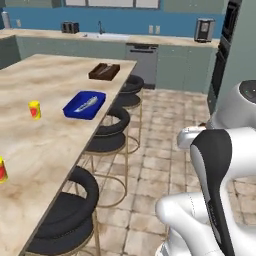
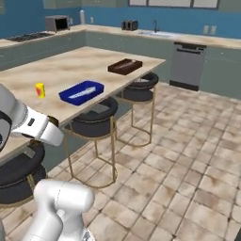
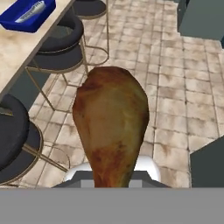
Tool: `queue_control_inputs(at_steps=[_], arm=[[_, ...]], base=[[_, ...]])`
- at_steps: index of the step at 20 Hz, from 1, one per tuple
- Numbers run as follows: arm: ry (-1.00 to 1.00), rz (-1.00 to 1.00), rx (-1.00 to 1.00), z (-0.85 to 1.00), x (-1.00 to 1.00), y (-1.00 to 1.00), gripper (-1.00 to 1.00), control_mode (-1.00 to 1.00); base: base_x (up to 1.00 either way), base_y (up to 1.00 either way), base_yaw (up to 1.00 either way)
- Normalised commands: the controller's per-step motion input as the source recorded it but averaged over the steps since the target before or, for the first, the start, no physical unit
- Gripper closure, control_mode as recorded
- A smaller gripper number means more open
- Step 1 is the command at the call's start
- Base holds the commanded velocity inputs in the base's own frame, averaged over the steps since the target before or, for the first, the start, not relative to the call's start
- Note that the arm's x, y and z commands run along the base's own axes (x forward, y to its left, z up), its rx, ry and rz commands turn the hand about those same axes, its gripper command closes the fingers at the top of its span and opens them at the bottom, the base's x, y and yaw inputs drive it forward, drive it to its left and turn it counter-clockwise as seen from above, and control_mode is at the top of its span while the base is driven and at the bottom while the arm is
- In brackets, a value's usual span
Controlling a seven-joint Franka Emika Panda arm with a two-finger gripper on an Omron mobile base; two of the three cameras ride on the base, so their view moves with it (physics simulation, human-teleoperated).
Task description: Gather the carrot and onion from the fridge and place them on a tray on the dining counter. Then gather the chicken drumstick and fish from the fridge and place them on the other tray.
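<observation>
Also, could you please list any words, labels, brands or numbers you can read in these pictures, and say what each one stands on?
No text can be read in these pictures.
Yellow can on the dining counter: a red patch on its side, too small and blurred to read.
Red and yellow can at the counter's near edge: label blurred, unreadable.
Blue tray, brown tray and chicken drumstick: no markings.

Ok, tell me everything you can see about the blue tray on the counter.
The blue tray is a shallow rectangular tray with raised walls, in a glossy plastic-like deep blue. It sits flat on the marble-look dining counter, near the edge above the stools, turned slightly askew. One pale silvery fish lies inside, stretched along its length. The brown tray sits farther along, apart from it. Nothing else touches it.
</observation>
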Motion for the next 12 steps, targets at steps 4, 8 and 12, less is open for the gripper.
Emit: queue_control_inputs(at_steps=[4,8,12], arm=[[0.00,0.00,0.00,0.00,0.00,0.00,1.00,1.00],[0.00,0.00,0.00,0.00,0.00,0.00,1.00,1.00],[0.00,0.00,0.00,0.00,0.00,0.00,1.00,1.00]], base=[[0.89,-0.60,0.30],[0.86,-0.61,0.30],[0.79,-0.62,0.31]])
